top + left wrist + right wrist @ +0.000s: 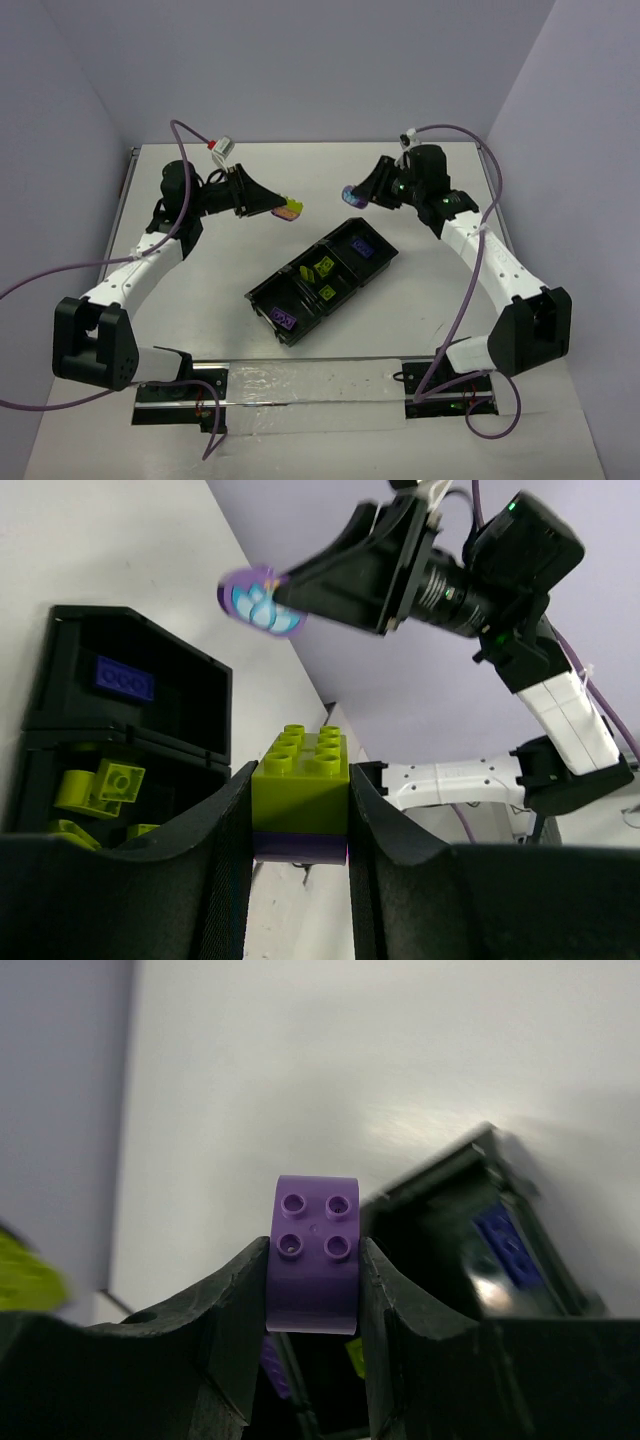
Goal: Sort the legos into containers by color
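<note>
Above the table, left jaws clench a yellow-green-and-purple stack [300,790], right jaws a purple brick [313,1250], both beyond the tray [344,302]; dropping the unsplit stack would mix colours.

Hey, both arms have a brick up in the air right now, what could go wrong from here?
1. The left gripper holds a yellow-green brick joined to a purple layer; dropped whole, it would mix colours in the tray.
2. The right gripper, holding a purple brick, hangs close to the left one; if both head for the tray together, they might collide.
</note>
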Available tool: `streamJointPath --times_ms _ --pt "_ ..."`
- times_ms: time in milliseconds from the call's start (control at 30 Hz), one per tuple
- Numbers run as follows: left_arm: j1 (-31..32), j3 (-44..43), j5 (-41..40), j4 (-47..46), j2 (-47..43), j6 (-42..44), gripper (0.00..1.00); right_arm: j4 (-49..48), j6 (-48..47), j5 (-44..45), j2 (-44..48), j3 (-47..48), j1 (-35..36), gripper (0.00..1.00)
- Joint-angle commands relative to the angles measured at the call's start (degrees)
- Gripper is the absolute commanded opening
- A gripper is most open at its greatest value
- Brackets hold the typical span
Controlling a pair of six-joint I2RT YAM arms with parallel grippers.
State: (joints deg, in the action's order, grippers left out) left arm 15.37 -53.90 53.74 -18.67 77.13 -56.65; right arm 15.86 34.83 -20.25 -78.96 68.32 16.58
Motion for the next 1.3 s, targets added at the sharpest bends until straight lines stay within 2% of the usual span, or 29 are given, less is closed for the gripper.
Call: streamJointPath --times_ms 0,133,367,533,800,900,933,967,1000,1067,1133,1267 --pt "-1.0 -4.3 -1.9 5.6 -1.6 5.1 0.00 8.3 -9.2 10.7 4.0 -5.7 0.5 0.00" --pt "-1.3 -4.7 -2.4 6.0 -1.7 5.1 0.00 7.5 -12.1 10.0 6.1 -8.1 3.0 0.00" --pt "-5.0 -5.0 -5.9 10.8 -3.5 6.3 0.00 6.0 -17.2 7.2 7.1 -8.6 16.7 0.00" --pt "-7.6 -4.6 -9.2 12.7 -4.4 4.5 0.00 3.9 -16.3 5.7 3.8 -7.5 26.5 0.00" --pt "-8.6 -5.5 -13.7 16.7 -4.8 4.7 0.00 3.7 -17.3 5.5 -4.4 -4.8 34.9 0.00" --pt "-8.7 -5.2 -13.8 16.4 -4.9 4.5 0.00 4.0 -17.9 5.3 -6.6 -4.1 37.2 0.11" --pt "-8.7 -5.2 -13.8 16.6 -4.8 4.5 0.00 4.1 -18.0 5.3 -7.1 -3.8 37.5 0.27" --pt "-8.7 -5.2 -13.8 16.7 -4.7 4.5 0.00 4.2 -18.0 5.4 -7.6 -3.5 37.8 0.49" --pt "-8.7 -5.3 -13.7 16.8 -4.8 4.5 0.00 4.6 -18.0 5.7 -7.8 -3.1 38.0 0.53" --pt "-8.7 -5.2 -13.7 16.6 -4.8 4.6 0.00 5.2 -18.0 6.8 -7.6 -2.1 38.2 0.70" --pt "-8.8 -5.3 -13.4 16.9 -4.9 4.9 0.00 5.9 -18.4 9.3 -6.1 -0.6 38.1 0.76" --pt "-8.7 -5.4 -12.4 17.0 -5.1 5.4 0.00 7.2 -18.5 12.4 -3.0 3.9 36.4 0.74"
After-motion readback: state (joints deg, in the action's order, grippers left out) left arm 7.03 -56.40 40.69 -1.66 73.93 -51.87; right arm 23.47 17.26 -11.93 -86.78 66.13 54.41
